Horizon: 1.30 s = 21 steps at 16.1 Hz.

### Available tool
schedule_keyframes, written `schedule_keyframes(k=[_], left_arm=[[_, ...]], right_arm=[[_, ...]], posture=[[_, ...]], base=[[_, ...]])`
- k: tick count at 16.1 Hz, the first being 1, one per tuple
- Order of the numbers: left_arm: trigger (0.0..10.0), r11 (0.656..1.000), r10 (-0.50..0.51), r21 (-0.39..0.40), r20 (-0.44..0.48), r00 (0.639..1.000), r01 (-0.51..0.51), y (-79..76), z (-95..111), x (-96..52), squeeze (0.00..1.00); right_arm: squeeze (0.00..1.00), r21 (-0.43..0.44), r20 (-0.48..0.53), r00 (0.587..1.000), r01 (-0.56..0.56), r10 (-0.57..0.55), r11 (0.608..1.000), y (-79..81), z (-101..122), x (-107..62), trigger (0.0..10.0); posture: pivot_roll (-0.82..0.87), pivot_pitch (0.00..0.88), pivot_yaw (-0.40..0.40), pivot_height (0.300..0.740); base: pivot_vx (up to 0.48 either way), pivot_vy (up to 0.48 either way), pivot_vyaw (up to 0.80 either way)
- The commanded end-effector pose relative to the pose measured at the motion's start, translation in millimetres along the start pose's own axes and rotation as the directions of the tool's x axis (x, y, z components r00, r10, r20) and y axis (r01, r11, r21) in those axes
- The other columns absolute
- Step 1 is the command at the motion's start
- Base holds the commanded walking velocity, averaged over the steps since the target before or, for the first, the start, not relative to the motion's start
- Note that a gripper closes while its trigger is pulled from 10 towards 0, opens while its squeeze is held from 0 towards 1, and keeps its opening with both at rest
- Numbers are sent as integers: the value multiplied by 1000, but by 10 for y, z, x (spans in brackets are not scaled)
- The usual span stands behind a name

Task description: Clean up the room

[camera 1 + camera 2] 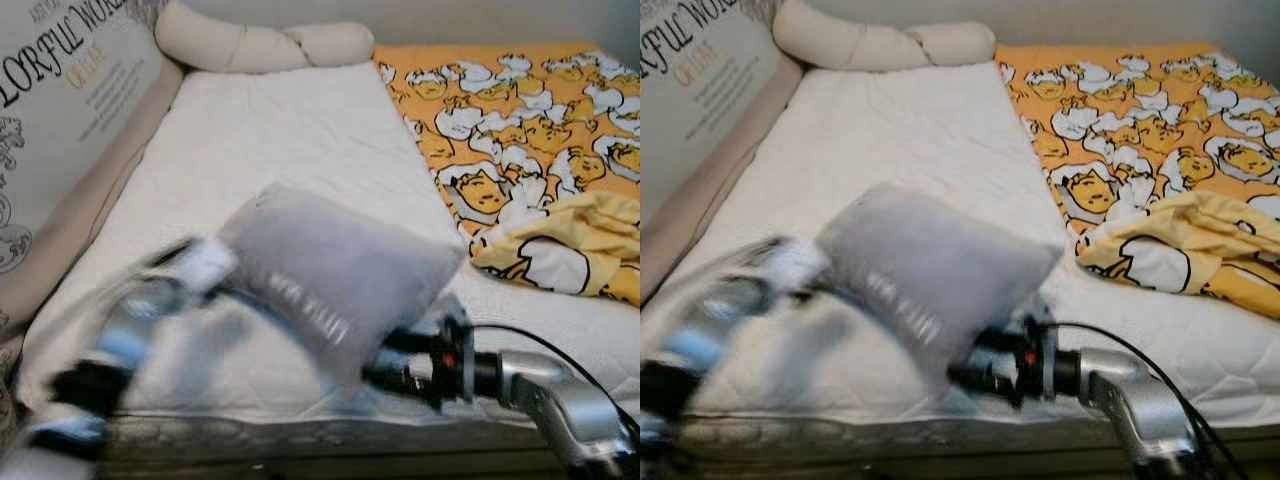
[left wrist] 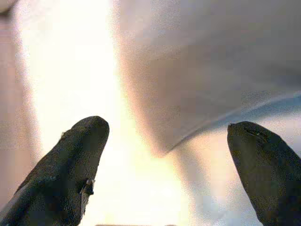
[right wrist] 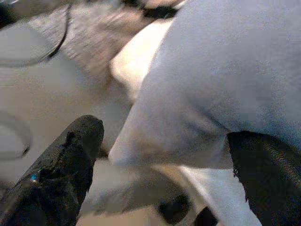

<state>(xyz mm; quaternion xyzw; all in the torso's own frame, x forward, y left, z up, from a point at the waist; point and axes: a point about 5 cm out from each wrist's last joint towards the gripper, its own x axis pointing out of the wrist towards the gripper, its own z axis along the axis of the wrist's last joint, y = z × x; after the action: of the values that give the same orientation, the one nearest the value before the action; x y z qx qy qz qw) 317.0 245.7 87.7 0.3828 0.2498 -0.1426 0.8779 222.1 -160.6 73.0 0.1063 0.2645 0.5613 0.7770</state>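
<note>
The grey pillow (image 1: 335, 265) is looking soft and light — sagging between both grippers' spread fingers (image 2: 75, 160), best pinched at a corner.

You had one grey pillow (image 1: 330, 270) over one bed (image 1: 290, 140) with a white quilted mattress. One long cream bolster (image 1: 260, 45) lay at its head, one orange cartoon-print sheet (image 1: 520, 110) covered the far side, and one crumpled yellow blanket (image 1: 570, 245) sat on it. Two hands: left hand (image 2: 164, 141), right hand (image 3: 164, 155).
</note>
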Motion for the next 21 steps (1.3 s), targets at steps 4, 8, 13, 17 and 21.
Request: schedule_keyframes(k=[4,8,13,17,21], left_arm=[[10000,995,100,10,-53,994,-99,278,-211,-161,0],[10000,997,19,-76,5,1000,-19,66,-114,-182,0],[10000,987,-83,-119,186,979,106,-116,171,-202,0],[10000,958,-170,-194,208,963,211,-264,239,-222,0],[10000,955,-268,-123,24,963,269,-474,86,-154,0]], right_arm=[[1000,-109,-25,999,-38,35,993,21,100,-173,10000],[1000,-215,-303,952,-107,38,971,130,-92,-450,10000],[1000,-276,-349,925,49,-147,960,-196,-319,-650,10000],[1000,-261,19,989,146,-146,954,-221,532,-908,10000],[1000,-270,322,804,583,-499,766,-668,1192,-818,10000]], posture=[[-50,0,40,740],[-56,0,46,740],[-61,0,56,740],[-68,0,64,740],[-63,0,60,740]], base=[[0,0,0],[0,0,0],[0,0,0],[0,0,0],[0,0,0]])
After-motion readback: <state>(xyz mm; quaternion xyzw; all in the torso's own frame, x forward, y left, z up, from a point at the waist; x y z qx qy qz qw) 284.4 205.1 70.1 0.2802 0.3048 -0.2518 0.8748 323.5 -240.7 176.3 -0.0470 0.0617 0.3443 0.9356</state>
